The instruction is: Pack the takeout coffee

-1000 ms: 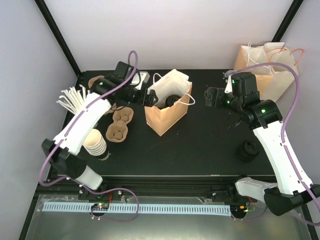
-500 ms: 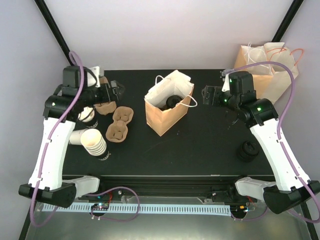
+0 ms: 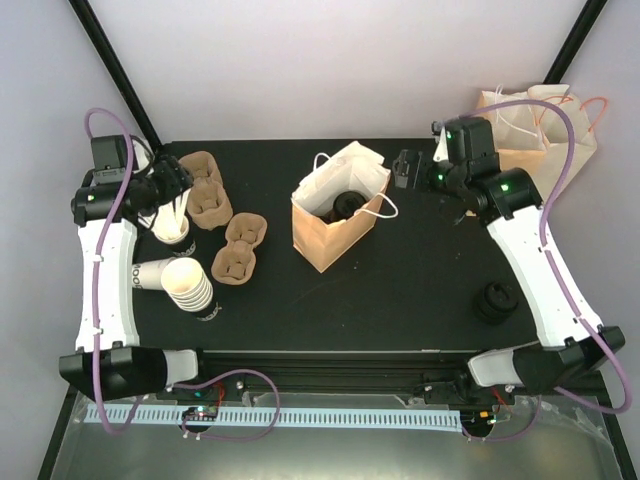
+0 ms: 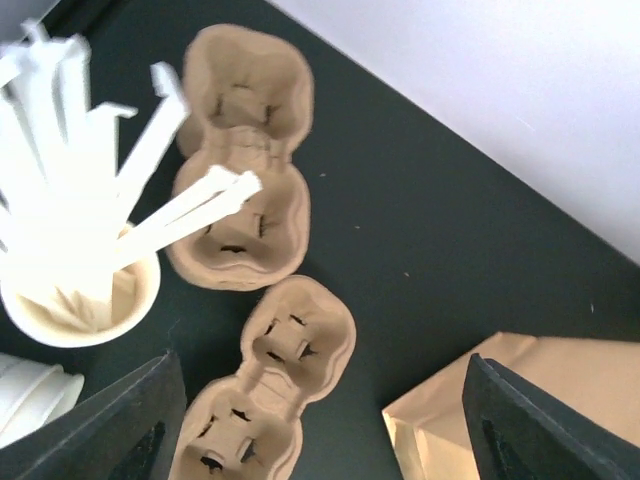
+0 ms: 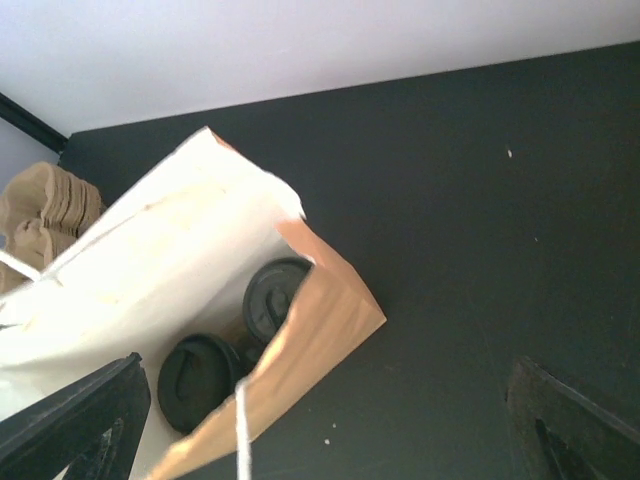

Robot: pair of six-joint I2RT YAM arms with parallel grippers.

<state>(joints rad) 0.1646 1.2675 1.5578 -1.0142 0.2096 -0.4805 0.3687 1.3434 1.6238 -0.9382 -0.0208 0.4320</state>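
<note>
Inside the paper bag sit two takeout coffees — left claw, right claw agape; empty.

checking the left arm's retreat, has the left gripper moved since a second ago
Yes. The left gripper has pulled left, away from the paper bag, to the stirrer cup.

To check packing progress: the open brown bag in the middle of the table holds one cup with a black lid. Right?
Wrong count. The bag holds two cups with black lids, one beside the other; the right wrist view shows both.
</note>
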